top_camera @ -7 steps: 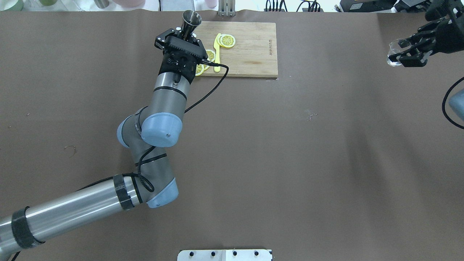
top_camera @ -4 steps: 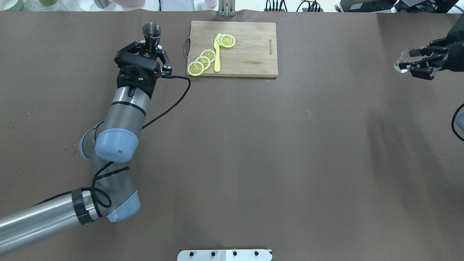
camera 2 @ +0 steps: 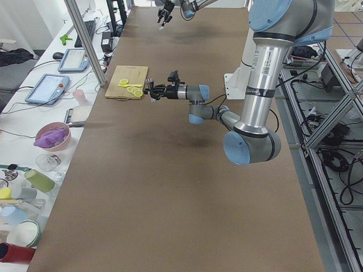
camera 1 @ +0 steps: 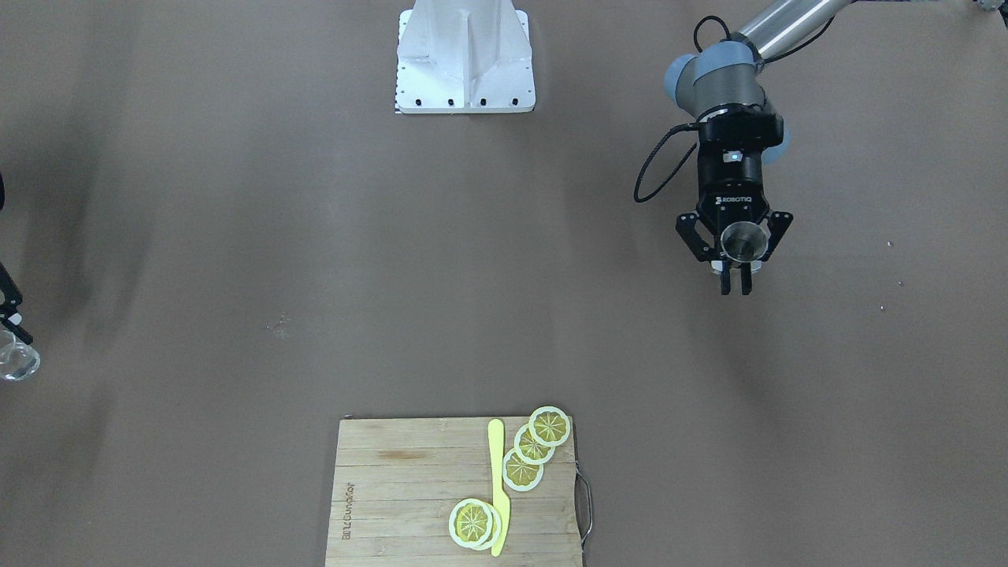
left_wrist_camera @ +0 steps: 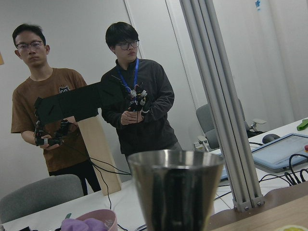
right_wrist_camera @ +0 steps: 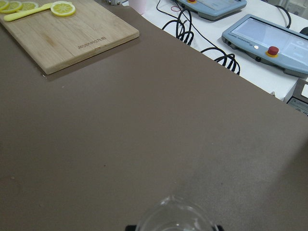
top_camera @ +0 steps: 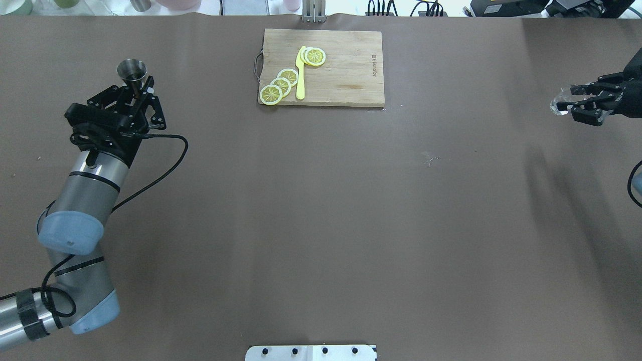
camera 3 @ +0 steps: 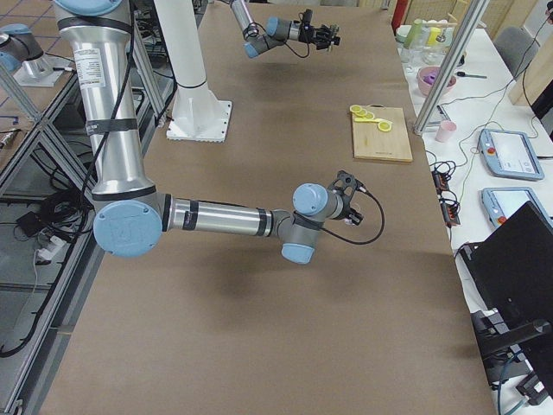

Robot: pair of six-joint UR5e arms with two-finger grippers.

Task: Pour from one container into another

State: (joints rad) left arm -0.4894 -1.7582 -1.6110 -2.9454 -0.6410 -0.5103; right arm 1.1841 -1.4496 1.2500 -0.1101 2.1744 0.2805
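Note:
My left gripper (top_camera: pixel 135 93) is shut on the waist of the steel jigger (top_camera: pixel 132 70) and holds it upright above the table's left side. In the front-facing view the jigger (camera 1: pixel 740 240) shows its open top, with the left gripper (camera 1: pixel 736 283) behind it. The jigger's upper cone (left_wrist_camera: pixel 175 192) fills the bottom of the left wrist view. Far right, my right gripper (top_camera: pixel 572 102) is shut on the clear glass cup (top_camera: pixel 558 100). That cup (camera 1: pixel 17 364) also sits at the front-facing view's left edge, and its rim (right_wrist_camera: pixel 175 219) shows in the right wrist view.
A wooden cutting board (top_camera: pixel 346 75) with lemon slices (top_camera: pixel 281 85) and a yellow knife (top_camera: pixel 300 72) lies at the table's far middle. The robot's base plate (top_camera: pixel 311 353) is at the near edge. Tablets and cables (right_wrist_camera: pixel 260 33) lie past the table's far edge.
My left arm has swung left with the jigger, from the cutting board's corner to the table's left side. The right gripper has drifted slightly nearer with the cup.

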